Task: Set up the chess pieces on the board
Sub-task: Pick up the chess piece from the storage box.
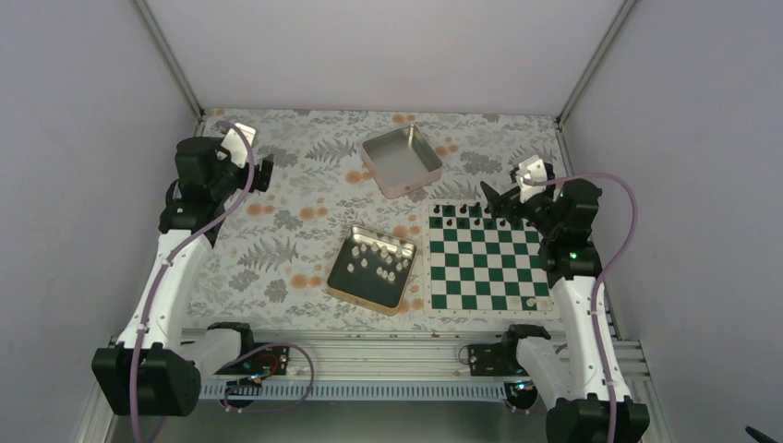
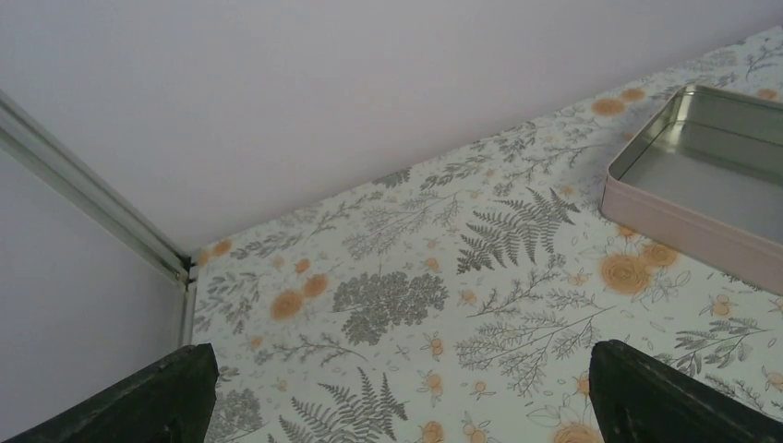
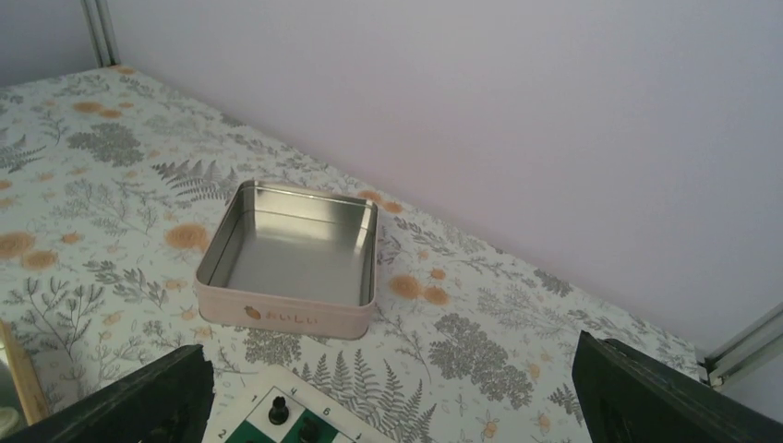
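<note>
Setup looks about half done: chess pieces [image 1: 379, 259] sit in the tin [image 1: 360, 301] at nine o'clock of the board [image 1: 480, 268], while left gripper [image 2: 402, 369] and right gripper [image 3: 392, 360] gape empty.

Tin [image 3: 282, 314] w/ shiny metal inside, matt pink outside, tablecloth [image 2: 415, 305] matt printed, board [image 1: 485, 268] smooth

Lab enclosure: aluminium frame [image 1: 169, 55], white panels [image 1: 369, 46].

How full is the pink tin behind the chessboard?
Empty. In the right wrist view the pink tin shows bare metal floor from wall to wall, with nothing lying inside.
</note>
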You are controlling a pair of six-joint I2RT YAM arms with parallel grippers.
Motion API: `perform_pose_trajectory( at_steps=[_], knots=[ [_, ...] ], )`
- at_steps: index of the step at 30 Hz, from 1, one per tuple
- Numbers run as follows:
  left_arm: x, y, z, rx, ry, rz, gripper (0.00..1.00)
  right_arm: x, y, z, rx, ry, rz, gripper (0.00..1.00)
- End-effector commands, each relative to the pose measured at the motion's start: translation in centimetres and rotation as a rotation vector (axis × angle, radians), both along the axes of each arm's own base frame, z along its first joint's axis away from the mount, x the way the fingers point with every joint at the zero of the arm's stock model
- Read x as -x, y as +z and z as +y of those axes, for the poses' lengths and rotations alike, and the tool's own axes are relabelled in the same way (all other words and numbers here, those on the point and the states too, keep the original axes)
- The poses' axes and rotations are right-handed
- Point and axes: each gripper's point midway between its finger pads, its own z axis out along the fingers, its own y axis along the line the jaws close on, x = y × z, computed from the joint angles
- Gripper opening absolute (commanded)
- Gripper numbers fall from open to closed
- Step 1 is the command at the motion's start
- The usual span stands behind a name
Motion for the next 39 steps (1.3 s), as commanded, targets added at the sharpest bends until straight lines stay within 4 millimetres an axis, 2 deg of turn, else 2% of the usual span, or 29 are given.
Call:
perform_pose_trajectory(
  at_steps=[1,8,10,11,13,17,19,21,24,29,32,35,39],
  knots=[
    [0.7,0.4,0.1,-0.021,0.008,-0.008,1.0,0.6,-0.3,0.1,0.045,0.027,-0.002,1.0],
    [0.5,0.0,-0.1,-0.065,-0.022,0.017,1.0,0.3,-2.1,0.4,0.085,0.074,0.075,1.0],
    [0.5,-0.2,-0.3,-0.066,-0.037,0.019,1.0,0.5,-2.7,1.5,0.077,0.147,0.139,0.96],
    [0.5,-0.1,-0.4,-0.065,-0.043,0.015,1.0,0.9,-2.7,2.7,0.078,0.207,0.166,0.88],
    [0.5,0.1,-0.6,-0.059,-0.053,0.001,1.0,1.8,-2.6,5.3,0.098,0.314,0.223,0.83],
    [0.4,0.3,-1.1,-0.05,-0.079,-0.005,1.0,4.8,-3.7,11.5,0.211,0.515,0.323,0.79],
    [0.3,0.1,-1.2,-0.048,-0.088,0.003,1.0,6.2,-4.4,13.8,0.235,0.616,0.378,0.78],
    [0.1,-0.1,-1.3,-0.053,-0.093,0.007,1.0,6.5,-5.5,15.5,0.25,0.685,0.434,0.73],
    [0.1,-0.1,-1.3,-0.063,-0.099,0.002,1.0,7.0,-7.1,17.9,0.309,0.754,0.474,0.69],
    [0.1,-0.2,-1.3,-0.071,-0.099,-0.005,1.0,7.5,-12.2,21.4,0.477,0.801,0.562,0.61],
    [0.0,-0.4,-1.2,-0.071,-0.098,-0.006,1.0,8.0,-14.7,23.1,0.538,0.837,0.606,0.48],
    [0.1,-0.5,-1.2,-0.074,-0.095,-0.005,1.0,8.4,-16.1,24.4,0.563,0.869,0.625,0.45],
    [0.4,-0.5,-1.0,-0.083,-0.087,-0.008,1.0,8.1,-17.0,24.9,0.586,0.872,0.617,0.41]
  ],
)
